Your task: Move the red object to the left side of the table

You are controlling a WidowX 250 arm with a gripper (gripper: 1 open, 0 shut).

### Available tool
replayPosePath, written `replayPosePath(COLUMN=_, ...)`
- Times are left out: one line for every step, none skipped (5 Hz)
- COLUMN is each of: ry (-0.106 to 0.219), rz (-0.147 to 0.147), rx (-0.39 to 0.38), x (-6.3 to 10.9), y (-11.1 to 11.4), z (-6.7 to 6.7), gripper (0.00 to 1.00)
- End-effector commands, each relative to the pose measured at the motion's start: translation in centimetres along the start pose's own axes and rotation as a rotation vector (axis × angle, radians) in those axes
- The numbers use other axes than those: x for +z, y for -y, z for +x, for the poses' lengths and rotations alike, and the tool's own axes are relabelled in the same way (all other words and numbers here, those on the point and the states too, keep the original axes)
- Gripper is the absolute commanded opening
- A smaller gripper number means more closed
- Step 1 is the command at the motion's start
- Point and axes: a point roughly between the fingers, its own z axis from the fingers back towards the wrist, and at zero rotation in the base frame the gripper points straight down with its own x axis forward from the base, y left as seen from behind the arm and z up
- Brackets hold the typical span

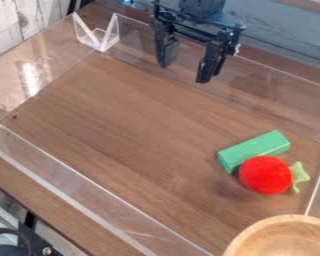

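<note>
Near the table's [109,120] far edge, the gripper [184,62] hangs pointing down, jaws spread, holding nothing. The ball [266,175] sits well apart from it, close to the near right corner, touching or just beside the green block [254,151], with the bowl [286,238] near. Risks: fingers could clip the block coming down, or the fuzzy ball rolls off a pinch that's off-centre.

a lab test bench: wood-grain table [123,130] fenced by clear acrylic walls [69,195].

Fuzzy red object [266,175], wood-grain table [136,130], glossy clear acrylic walls [49,165].
</note>
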Motion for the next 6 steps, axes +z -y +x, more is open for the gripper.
replayPosePath(ry=-0.021, rz=-0.005, rx=-0.203, x=-0.9, y=2.3, z=-0.2, gripper=1.00)
replayPosePath(ry=-0.038, rz=-0.012, rx=-0.407, x=-1.7, y=4.8, z=-0.5, gripper=1.00)
replayPosePath(ry=-0.028, rz=0.001, rx=-0.554, x=-2.8, y=8.3, z=-0.8, gripper=1.00)
replayPosePath(ry=-0.016, rz=0.014, rx=-0.653, x=-3.9, y=11.3, z=-1.1, gripper=1.00)
replayPosePath(ry=0.010, rz=0.035, rx=-0.697, x=-4.9, y=13.2, z=-1.6, gripper=1.00)
replayPosePath(ry=0.016, rz=0.042, rx=-0.767, x=-5.5, y=13.4, z=-2.4, gripper=1.00)
